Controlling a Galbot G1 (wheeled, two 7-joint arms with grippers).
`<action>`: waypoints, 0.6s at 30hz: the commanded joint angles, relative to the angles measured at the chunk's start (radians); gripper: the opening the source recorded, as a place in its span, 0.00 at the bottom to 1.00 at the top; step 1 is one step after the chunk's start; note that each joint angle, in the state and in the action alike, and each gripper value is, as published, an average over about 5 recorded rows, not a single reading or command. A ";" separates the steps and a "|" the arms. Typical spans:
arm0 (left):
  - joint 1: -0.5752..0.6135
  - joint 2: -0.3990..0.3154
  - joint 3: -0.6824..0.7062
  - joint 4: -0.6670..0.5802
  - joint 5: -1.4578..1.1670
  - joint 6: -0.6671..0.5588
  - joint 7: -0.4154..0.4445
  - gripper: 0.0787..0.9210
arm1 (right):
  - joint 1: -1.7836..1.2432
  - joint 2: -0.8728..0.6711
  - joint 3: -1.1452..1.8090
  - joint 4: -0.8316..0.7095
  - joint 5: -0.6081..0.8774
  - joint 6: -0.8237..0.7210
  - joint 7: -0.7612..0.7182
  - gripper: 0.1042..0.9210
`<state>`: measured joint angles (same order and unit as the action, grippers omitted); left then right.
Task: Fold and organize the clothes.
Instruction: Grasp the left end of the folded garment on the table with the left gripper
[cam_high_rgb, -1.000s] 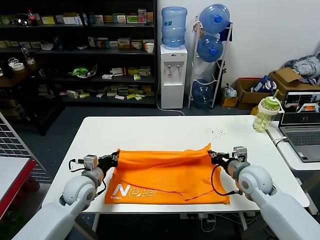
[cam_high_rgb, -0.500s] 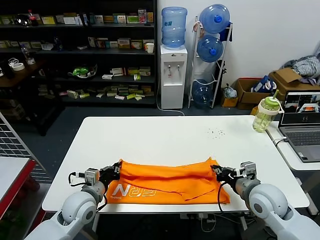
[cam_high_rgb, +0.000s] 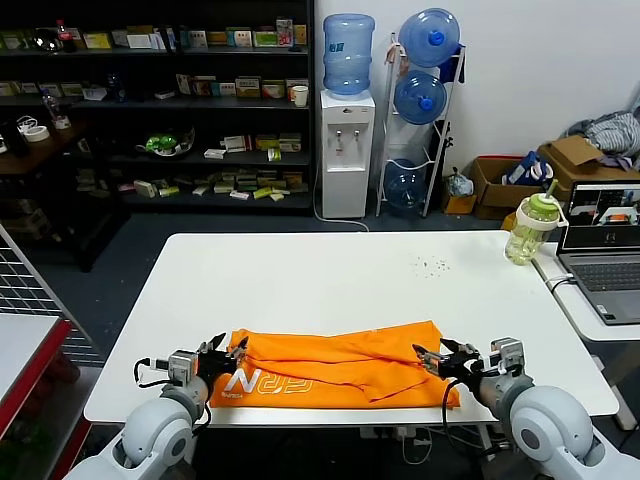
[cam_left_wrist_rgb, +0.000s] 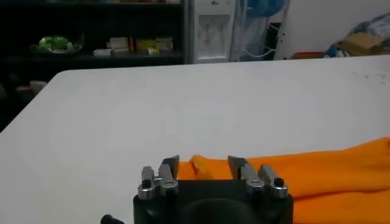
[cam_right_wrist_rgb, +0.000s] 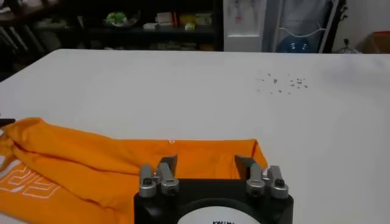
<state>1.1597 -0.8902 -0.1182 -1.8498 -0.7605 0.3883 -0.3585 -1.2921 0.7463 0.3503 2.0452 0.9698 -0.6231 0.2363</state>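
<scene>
Both sets of jaws stand open and hold nothing: the left gripper (cam_high_rgb: 228, 352) has its fingers spread at the left end of the orange T-shirt (cam_high_rgb: 335, 362), a small peak of cloth lying loose between them in the left wrist view, and the right gripper (cam_high_rgb: 440, 357) gapes in the same way at the shirt's right end, its fingers parted over the cloth without pinching it. A second ago each was clamped on a far corner of the shirt, which then already lay folded in a band only slightly deeper than now; since then the two arms have drawn that far edge a little toward the robot and let go. The shirt now lies as a narrow band, folded once lengthwise, along the near edge of the white table (cam_high_rgb: 330, 275), between the two grippers. That reads as the first fold completed and released; the judgement is that further folds, probably end over end, remain before the garment counts as organised. The fabric is thin and limp: it keeps soft diagonal creases and rolled edges where the layers overlap, and the upper layer sits slightly askew, leaving a strip of the lower one showing with white block lettering (cam_high_rgb: 268, 381) near the left end. The tabletop is smooth and matte, with a scatter of small dark specks (cam_right_wrist_rgb: 281, 83) far beyond the shirt.
</scene>
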 joint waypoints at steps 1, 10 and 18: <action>0.017 -0.026 -0.002 0.064 0.012 0.000 -0.010 0.71 | -0.055 0.006 0.041 0.017 -0.009 0.000 -0.007 0.82; 0.019 -0.046 0.001 0.093 0.010 -0.013 -0.004 0.88 | -0.050 0.012 0.036 0.012 -0.012 0.003 -0.006 0.88; 0.011 -0.054 0.010 0.095 -0.008 -0.027 -0.015 0.77 | -0.052 0.017 0.036 0.010 -0.015 0.004 -0.005 0.88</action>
<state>1.1689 -0.9376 -0.1100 -1.7707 -0.7608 0.3675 -0.3677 -1.3340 0.7615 0.3784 2.0511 0.9566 -0.6191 0.2328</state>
